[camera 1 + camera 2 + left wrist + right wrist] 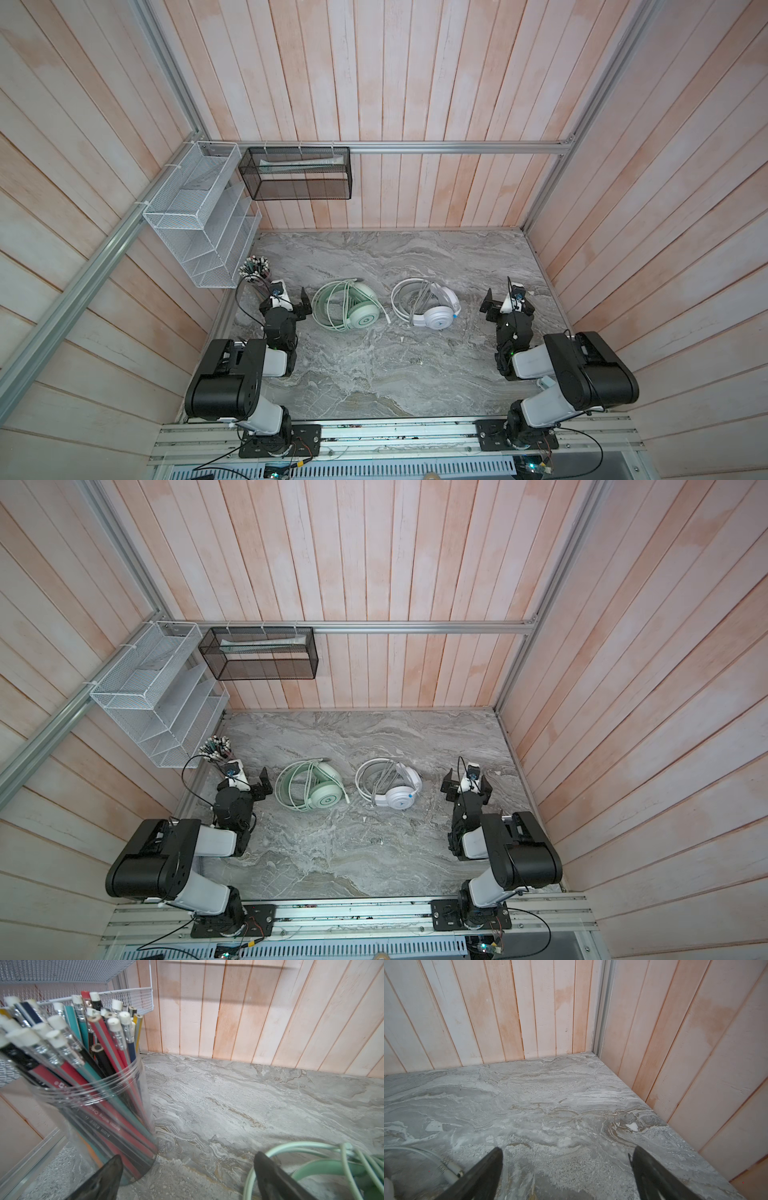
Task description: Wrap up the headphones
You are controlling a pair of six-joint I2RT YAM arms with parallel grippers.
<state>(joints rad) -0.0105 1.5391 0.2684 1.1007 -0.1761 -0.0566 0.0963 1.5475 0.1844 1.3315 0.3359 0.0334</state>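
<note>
Left gripper (188, 1156) hovering, jaws standing wide, gripping nothing. Right gripper (566, 1150) likewise released, hanging over bare table (374, 374). Mint headset (361, 318) and white headset (436, 320) lying side by side mid-table between grippers, cables looping over them. Risks: left arm swinging outward and tipping pencil cup (99, 1105) just beside it; finger snagging mint cable (270, 1151) and dragging loops loose.

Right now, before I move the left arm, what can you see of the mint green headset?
The mint green headset lies on its side on the marble-look tabletop: smooth plastic, one round earcup up, showing a logo. Its matching cable loops loosely over and around the headband, plug end on the table. The white headset lies apart.
</note>
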